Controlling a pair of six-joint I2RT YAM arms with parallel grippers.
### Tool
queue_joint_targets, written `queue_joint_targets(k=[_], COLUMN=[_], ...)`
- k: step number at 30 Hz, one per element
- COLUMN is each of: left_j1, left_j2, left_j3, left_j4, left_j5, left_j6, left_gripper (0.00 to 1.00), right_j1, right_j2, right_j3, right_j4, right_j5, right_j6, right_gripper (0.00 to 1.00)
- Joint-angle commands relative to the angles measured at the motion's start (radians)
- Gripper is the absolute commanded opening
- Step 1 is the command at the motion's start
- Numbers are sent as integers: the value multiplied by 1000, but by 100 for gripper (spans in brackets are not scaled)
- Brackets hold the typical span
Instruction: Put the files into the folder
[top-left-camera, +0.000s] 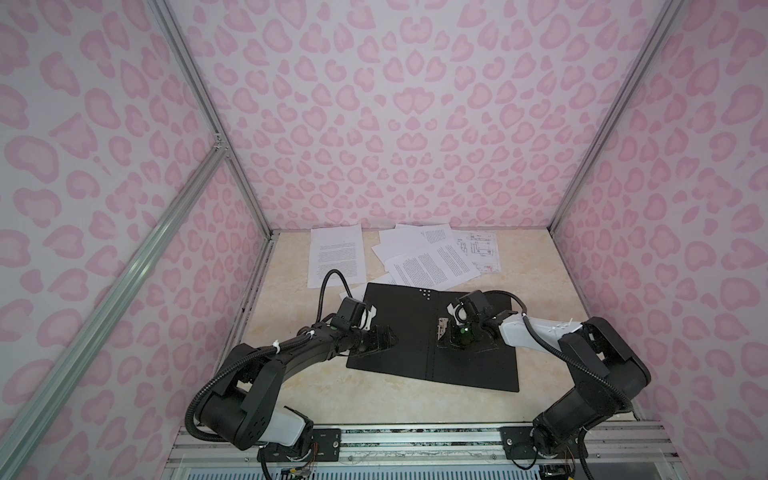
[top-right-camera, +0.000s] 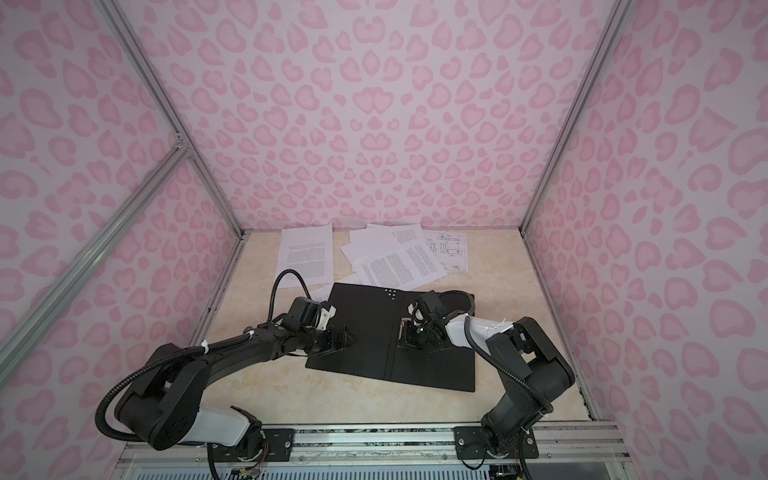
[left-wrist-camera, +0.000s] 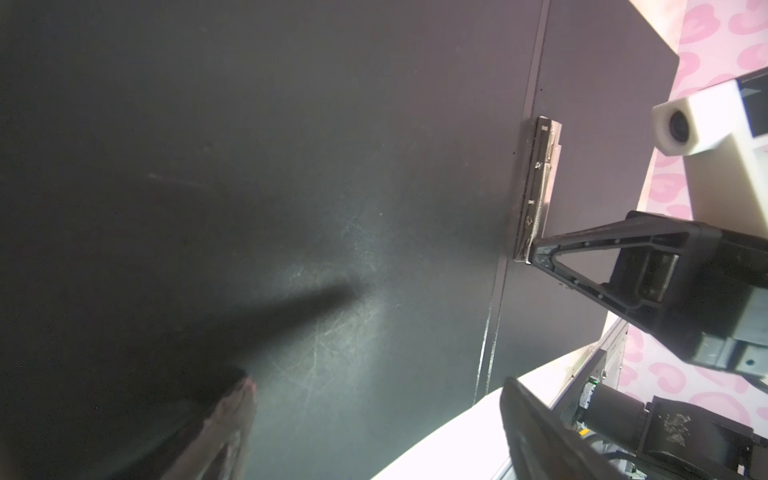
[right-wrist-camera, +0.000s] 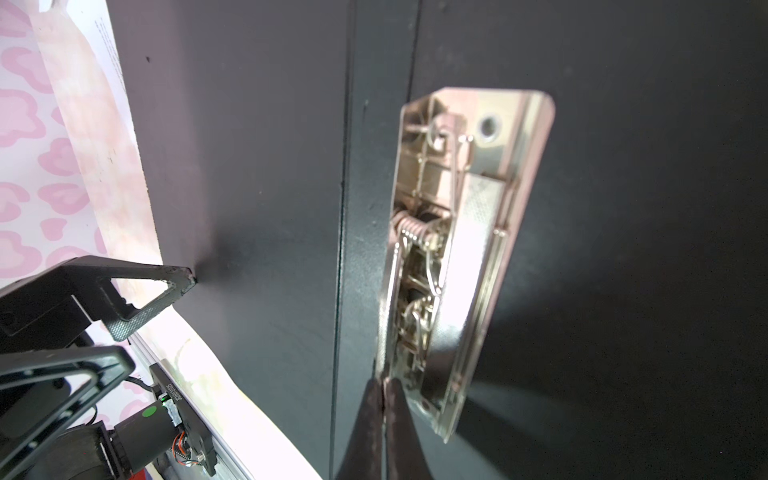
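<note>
Right hand (right-wrist-camera: 384, 388) clenched, tips against metal clip (right-wrist-camera: 469, 232) of folder (right-wrist-camera: 257, 166), left hand (right-wrist-camera: 158, 322) spread wide, one tip touching folder

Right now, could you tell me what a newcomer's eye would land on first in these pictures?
The pink spotted walls enclosing the table, first. Then the black folder lying open mid-table, the right gripper shut at its metal clip, the left gripper open over its left half. White files lie scattered behind it.
</note>
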Motion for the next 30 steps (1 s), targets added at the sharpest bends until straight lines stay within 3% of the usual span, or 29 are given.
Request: queue_joint_targets(k=[1,9,13,16,19,21,26,30], left_j1=[3,5,6,6,6,6,6,6], left_j2=[3,-17,-16,-14,-20,-24,-30,-30], left_j3=[-28,-54,-62,-62,-67,-70,-69,-67], left_j4=[-198,-189,-181,-179,-177,-175,-176,-174], left_j5=[-188,-222,-216,-213,-213,-214,-212,-202], left_j6=[-35,-79,-88,-84,-90,-93,-89,-88], left_gripper=[94,95,95,95,95,95,95,94], right_j1=[-3,-54,-48,-40,-42,-57,-55,-42], right_j2=[11,19,-43,-140,-244,-281,-229,-163], right_j3=[-18,-45,-57,-55,-59,-77,-76,-57], right_j4=[-9,-58,33,56,-2,-39,-85,-47], right_j5=[32,112,16,-33,14,27,33,42], right_j6=[-11,-13,0,10,4,3,-40,-35], right_gripper=[0,0,2,33,41,38,6,0])
